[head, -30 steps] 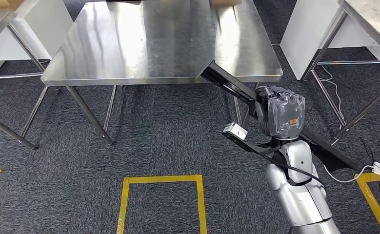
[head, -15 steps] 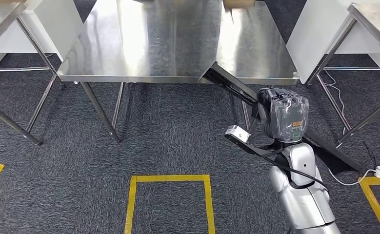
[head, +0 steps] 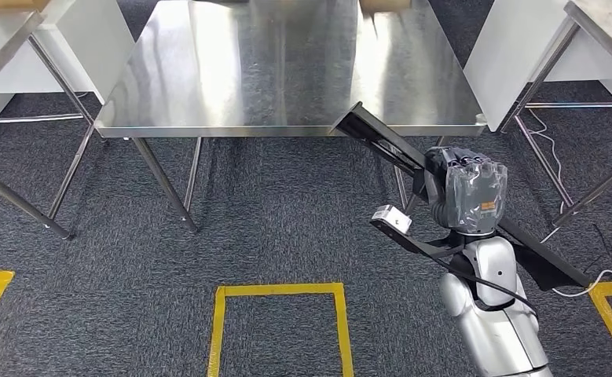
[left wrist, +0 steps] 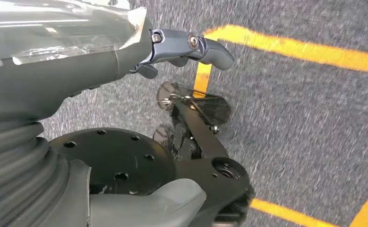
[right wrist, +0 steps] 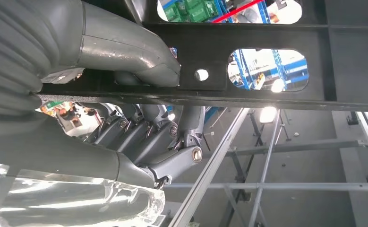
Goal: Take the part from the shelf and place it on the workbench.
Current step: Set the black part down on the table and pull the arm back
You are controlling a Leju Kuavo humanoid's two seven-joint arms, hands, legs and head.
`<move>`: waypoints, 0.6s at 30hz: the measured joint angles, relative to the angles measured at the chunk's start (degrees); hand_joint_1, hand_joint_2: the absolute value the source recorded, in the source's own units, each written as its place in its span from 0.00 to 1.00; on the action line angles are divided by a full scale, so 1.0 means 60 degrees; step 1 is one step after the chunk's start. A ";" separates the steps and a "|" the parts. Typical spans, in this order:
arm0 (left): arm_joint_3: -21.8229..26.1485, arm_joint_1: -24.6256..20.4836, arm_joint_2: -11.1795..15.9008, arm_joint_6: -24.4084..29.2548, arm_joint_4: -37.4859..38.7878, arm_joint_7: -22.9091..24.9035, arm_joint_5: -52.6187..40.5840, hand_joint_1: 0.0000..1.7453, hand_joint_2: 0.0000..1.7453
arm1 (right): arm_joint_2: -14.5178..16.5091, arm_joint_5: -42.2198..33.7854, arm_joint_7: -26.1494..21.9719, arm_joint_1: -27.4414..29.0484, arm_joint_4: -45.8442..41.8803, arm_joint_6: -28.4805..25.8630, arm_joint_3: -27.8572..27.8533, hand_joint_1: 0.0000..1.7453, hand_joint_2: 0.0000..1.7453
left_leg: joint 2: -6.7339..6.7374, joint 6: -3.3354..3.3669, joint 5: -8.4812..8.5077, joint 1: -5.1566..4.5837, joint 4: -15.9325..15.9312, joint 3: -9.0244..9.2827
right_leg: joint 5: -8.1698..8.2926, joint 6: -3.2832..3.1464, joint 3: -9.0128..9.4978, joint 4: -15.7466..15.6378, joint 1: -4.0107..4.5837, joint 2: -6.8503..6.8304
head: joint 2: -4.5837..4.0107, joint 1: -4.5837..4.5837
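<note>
Carry step: right hand (head: 466, 191) has its fingers clamped round the long black part (head: 381, 138), whose far tip overhangs the near edge of the steel workbench (head: 232, 71); left hand (left wrist: 182, 47) hangs empty, fingers loosely apart; next, I judge, lift the part over the edge and lay it flat.

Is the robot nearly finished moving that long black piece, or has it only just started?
Roughly halfway. Done: the right hand grips the long black part, so it is off the shelf. In hand: the part's front tip reaches the near edge of the steel workbench. Left: setting it down on the workbench and letting go.
</note>
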 joint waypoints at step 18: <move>-0.0092 -0.0014 -0.0015 0.0040 -0.0019 0.0082 -0.0046 0.00 1.00 | -0.0070 0.0140 0.0110 0.0300 -0.0353 -0.0001 -0.0309 1.00 1.00 | -0.0180 0.0764 0.0046 -0.0488 -0.1818 0.1549 | 0.0324 0.0331 -0.0712 0.0431 0.0379 0.0018 | 0.0000 0.0075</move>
